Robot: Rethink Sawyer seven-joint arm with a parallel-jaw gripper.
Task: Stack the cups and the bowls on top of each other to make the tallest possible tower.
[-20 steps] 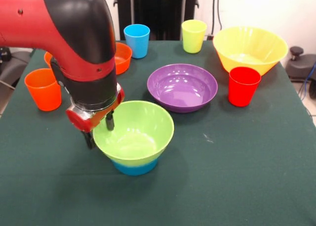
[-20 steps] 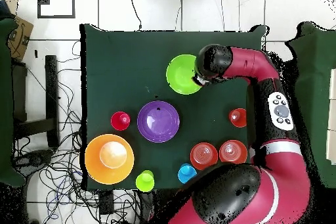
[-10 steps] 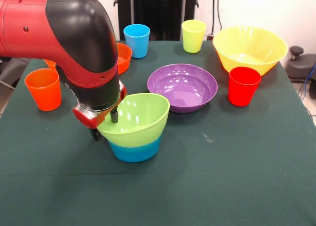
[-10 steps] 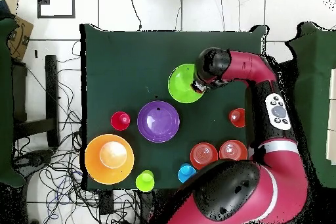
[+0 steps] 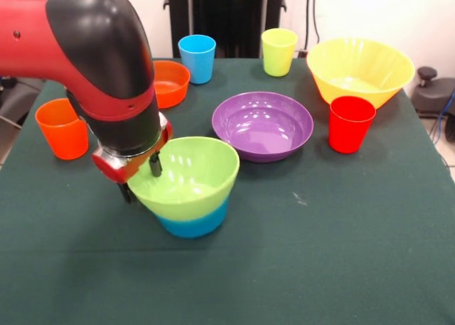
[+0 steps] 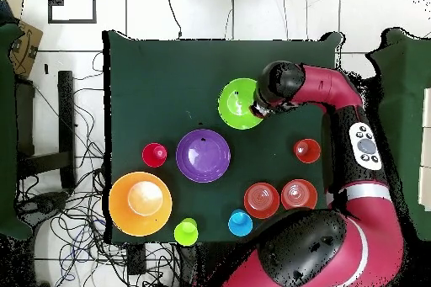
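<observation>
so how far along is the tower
Barely started. Done: the lime green bowl sits in the small blue bowl. In hand: nothing, the gripper is open at the green bowl's rim. Left: purple bowl, yellow bowl, two orange bowls and the four cups stand loose.

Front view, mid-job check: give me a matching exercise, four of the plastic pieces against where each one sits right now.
Things:
1. lime green plastic bowl
2. red plastic cup
3. small blue plastic bowl
4. light blue plastic cup

Places:
A. at the table's far edge, beside the small orange plastic bowl
B. lowest piece of the tower
C. with the open gripper at its rim
D. in front of the largest yellow plastic bowl

Pairs: 1-C, 2-D, 3-B, 4-A
</observation>
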